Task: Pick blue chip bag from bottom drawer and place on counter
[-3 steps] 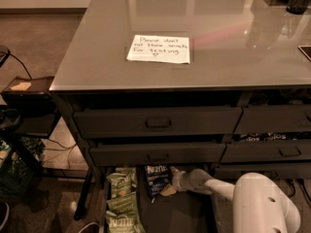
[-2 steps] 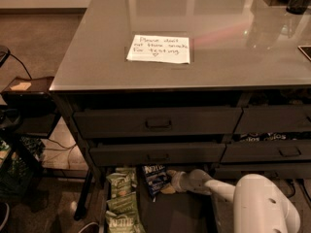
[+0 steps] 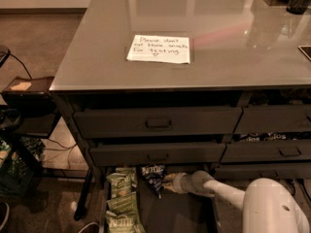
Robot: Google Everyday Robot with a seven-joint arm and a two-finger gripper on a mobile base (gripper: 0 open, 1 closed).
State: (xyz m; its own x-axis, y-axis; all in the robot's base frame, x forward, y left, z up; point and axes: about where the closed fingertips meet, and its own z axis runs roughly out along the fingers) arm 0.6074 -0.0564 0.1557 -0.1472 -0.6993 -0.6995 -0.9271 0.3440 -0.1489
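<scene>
Small dark blue crinkly chip bag (image 3: 152,174) low in deep dark grey bottom drawer (image 3: 175,212), beside green snack bags (image 3: 120,198). Gripper (image 3: 168,181) at bag's right edge; grip can't tell. Risk: edge hold slips, or bag snags on dark drawer above (image 3: 158,154).

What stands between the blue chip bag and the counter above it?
The blue chip bag lies in the bottom drawer, with the tool beside it. Directly above hang two drawer fronts and the counter edge, so it probably must come forward first.

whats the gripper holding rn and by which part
Cannot tell: the gripper meets the right edge of the blue chip bag inside the bottom drawer, but no hold shows.
</scene>
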